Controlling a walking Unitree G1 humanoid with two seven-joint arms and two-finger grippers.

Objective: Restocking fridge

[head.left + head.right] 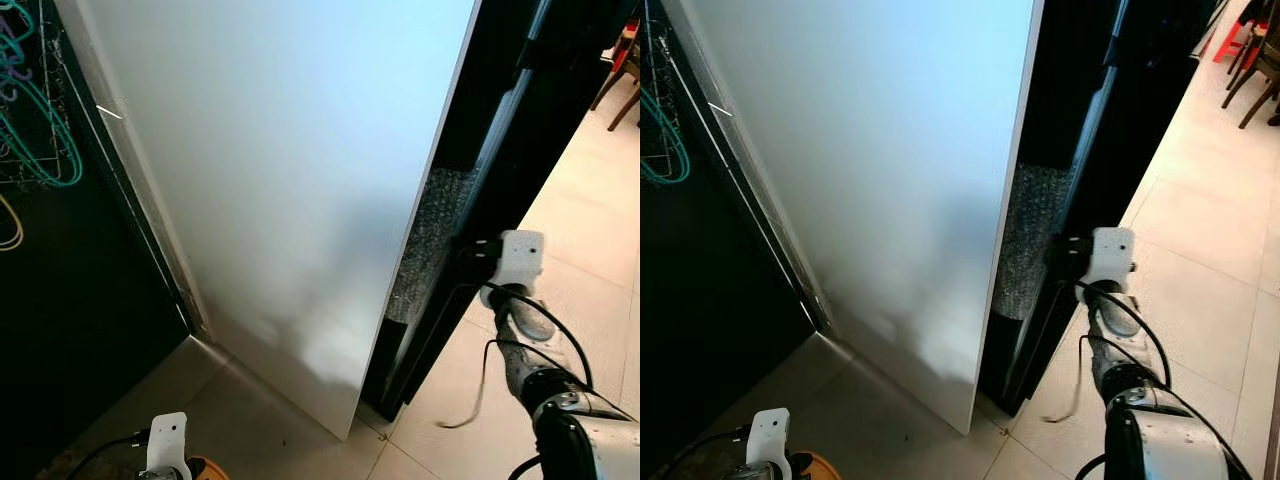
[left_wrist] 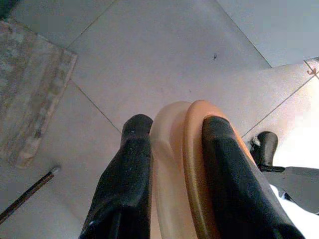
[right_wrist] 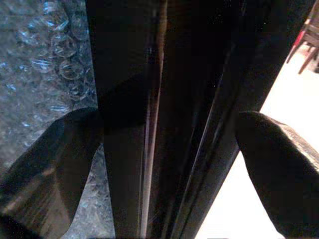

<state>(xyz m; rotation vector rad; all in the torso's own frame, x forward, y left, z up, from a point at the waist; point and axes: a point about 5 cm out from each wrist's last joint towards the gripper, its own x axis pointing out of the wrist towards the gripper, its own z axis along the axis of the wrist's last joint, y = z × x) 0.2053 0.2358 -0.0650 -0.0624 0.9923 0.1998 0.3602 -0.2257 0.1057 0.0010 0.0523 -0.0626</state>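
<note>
So the fridge (image 1: 290,200) takes up most of the head view, a tall pale slab from the top of the frame down to the floor (image 1: 590,230), with its dark door (image 1: 500,160) standing along the right side and bubble wrap (image 1: 425,240) tucked in the gap. My guess is that door is heavy and stiff, with a glossy edge that could be slick, so the thin front edge looks like the place to grab.

The right claw (image 3: 164,134) is at center right in the head view, spread wide with one finger on each side of the door edge. I can't tell if the pads actually touch it yet.

The left claw (image 2: 174,164) hangs low at the bottom left, pinching a pale orange rounded container (image 2: 187,149) between its fingers. It looks like smooth light plastic, so it could slip.
</note>
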